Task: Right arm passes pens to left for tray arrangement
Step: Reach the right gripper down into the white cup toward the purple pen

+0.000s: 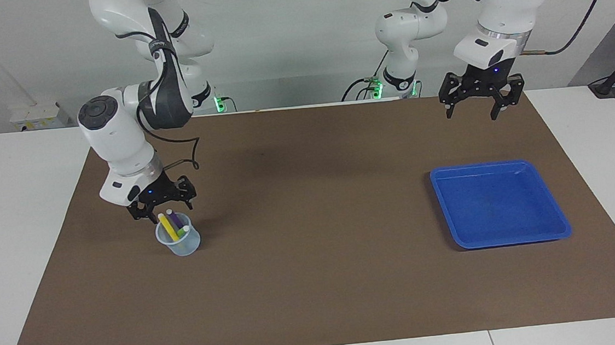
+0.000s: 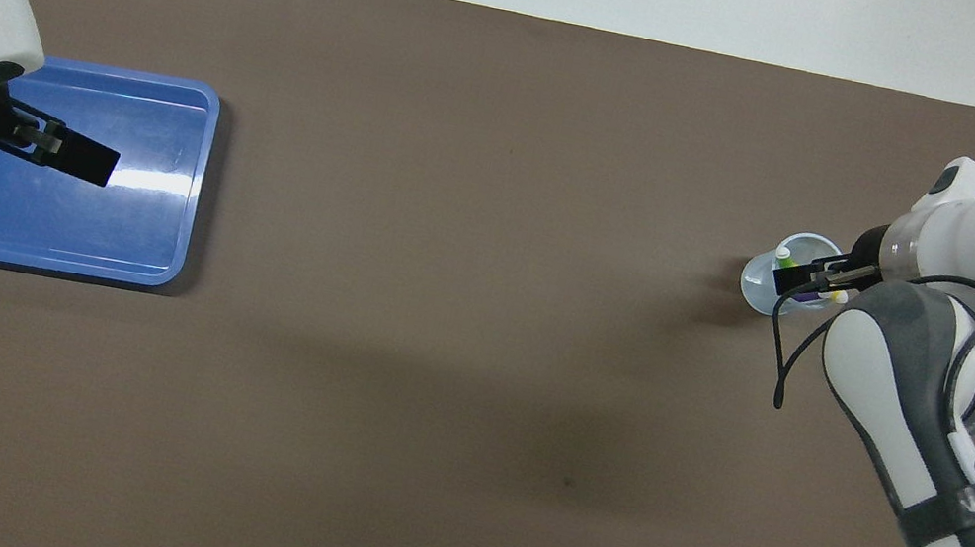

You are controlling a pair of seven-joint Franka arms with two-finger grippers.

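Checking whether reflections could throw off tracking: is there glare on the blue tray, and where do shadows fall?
Overhead view: a white glare streak lies on the tray floor, beside the left tool; soft broad shadows darken the brown mat. Facing view: the tray shows no such glare; the cup casts a small shadow.

The pens (image 1: 171,224) stood in a cup (image 1: 180,243) on the mat (image 1: 316,281) toward the right arm's end of the table (image 1: 15,228). The tray (image 1: 557,217) lay on the mat well apart, toward the left arm's end.
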